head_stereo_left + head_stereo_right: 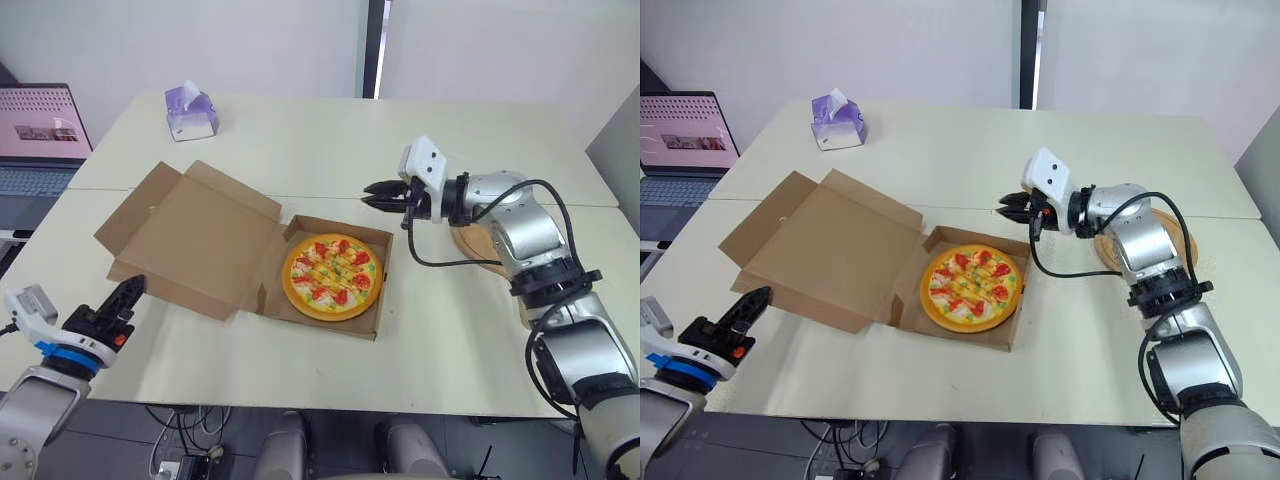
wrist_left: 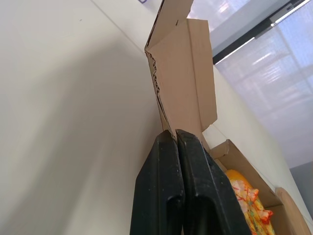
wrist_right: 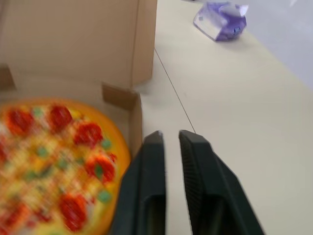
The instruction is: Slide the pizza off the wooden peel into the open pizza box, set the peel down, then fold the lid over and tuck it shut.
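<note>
Pizza (image 1: 332,277) sits in the pizza box (image 1: 330,326), wooden peel (image 1: 1178,236) lies flat on the table (image 1: 300,150), and the lid (image 1: 190,240) lies open to the left.
The left gripper (image 1: 133,288), its 2 fingers pressed together, holds the lid's outer edge. The right gripper (image 1: 366,194) hovers by the box's far corner, fingers a slit apart, holding nothing. The lid looks like light cardboard, stiff across the panel and floppy at the flaps, so lift under the free edge.
</note>
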You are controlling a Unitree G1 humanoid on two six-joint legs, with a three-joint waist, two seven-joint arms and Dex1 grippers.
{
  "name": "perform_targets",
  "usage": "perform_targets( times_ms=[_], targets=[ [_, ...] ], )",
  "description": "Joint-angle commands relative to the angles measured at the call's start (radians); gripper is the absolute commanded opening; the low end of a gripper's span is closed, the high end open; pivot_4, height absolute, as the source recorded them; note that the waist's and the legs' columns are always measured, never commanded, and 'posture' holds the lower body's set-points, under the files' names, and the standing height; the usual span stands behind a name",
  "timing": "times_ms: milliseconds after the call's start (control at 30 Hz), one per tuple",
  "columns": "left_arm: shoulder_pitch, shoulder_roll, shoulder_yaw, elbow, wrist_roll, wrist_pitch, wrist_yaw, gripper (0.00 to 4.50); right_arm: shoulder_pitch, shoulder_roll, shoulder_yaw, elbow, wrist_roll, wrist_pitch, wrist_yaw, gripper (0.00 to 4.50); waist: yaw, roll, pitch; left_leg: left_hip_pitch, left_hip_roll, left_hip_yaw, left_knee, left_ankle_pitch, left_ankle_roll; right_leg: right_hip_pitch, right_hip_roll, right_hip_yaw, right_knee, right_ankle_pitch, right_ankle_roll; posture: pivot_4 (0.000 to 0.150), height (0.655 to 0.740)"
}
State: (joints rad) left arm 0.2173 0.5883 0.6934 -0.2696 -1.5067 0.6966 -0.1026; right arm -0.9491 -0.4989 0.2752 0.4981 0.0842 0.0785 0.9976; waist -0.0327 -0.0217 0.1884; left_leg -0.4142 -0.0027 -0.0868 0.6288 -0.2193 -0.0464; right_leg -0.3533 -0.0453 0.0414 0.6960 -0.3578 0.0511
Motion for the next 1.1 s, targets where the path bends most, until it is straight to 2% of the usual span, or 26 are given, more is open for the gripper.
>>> perform_targets(
  times_ms=[33,133,233,433,633,767,1100],
  targets=[
    [-0.040,0.030,0.000,-0.031,-0.001,0.009,-0.016,0.00,-0.058,0.014,0.013,0.214,-0.098,-0.190,-0.039,0.06,0.000,0.000,0.000,0.000,0.000,0.000,0.000,0.000,0.000,0.000,0.000,0.000,0.000,0.000,0.000,0.150,0.7400],
    [-0.072,0.042,-0.021,-0.033,0.012,0.021,-0.019,0.00,-0.090,0.029,0.025,0.384,-0.156,-0.289,-0.057,0.06,0.000,0.000,0.000,0.000,0.000,0.001,0.000,0.000,0.000,0.000,0.000,0.000,0.000,0.000,0.000,0.150,0.7400],
    [-0.108,0.056,-0.030,-0.024,0.016,0.031,-0.023,0.00,-0.108,0.037,0.029,0.477,-0.200,-0.354,-0.054,0.06,0.000,0.000,0.000,0.000,0.000,0.001,0.000,0.000,0.000,0.000,0.000,0.000,0.000,0.000,0.000,0.150,0.7400],
    [-0.197,0.096,-0.056,0.006,0.028,0.059,-0.040,0.00,-0.067,0.043,0.014,0.453,-0.193,-0.366,0.039,0.06,0.000,0.000,0.000,0.000,0.000,0.001,0.000,0.000,-0.001,0.000,0.000,0.000,0.000,0.000,0.000,0.150,0.7400],
    [-0.323,0.140,-0.114,0.071,0.082,0.092,-0.097,0.00,0.091,0.003,-0.011,0.159,-0.124,-0.225,0.150,0.06,0.002,0.000,0.000,0.000,0.000,-0.001,0.000,0.000,-0.001,0.001,0.000,0.000,0.000,0.000,0.000,0.150,0.7400],
    [-0.427,0.155,-0.156,0.132,0.131,0.109,-0.144,0.00,0.205,-0.028,-0.020,-0.058,-0.104,-0.114,0.159,0.06,0.004,0.000,0.000,-0.001,0.000,-0.002,0.000,0.000,-0.001,0.001,0.000,-0.001,0.000,0.000,0.000,0.150,0.7400],
    [-0.746,0.130,-0.329,0.358,0.384,0.078,-0.336,0.00,0.425,-0.045,-0.018,-0.574,-0.033,0.209,0.134,0.06,0.001,0.000,0.000,-0.001,-0.001,-0.002,0.000,0.001,-0.002,0.000,0.003,-0.001,0.000,0.000,0.000,0.150,0.7400]
  ],
)
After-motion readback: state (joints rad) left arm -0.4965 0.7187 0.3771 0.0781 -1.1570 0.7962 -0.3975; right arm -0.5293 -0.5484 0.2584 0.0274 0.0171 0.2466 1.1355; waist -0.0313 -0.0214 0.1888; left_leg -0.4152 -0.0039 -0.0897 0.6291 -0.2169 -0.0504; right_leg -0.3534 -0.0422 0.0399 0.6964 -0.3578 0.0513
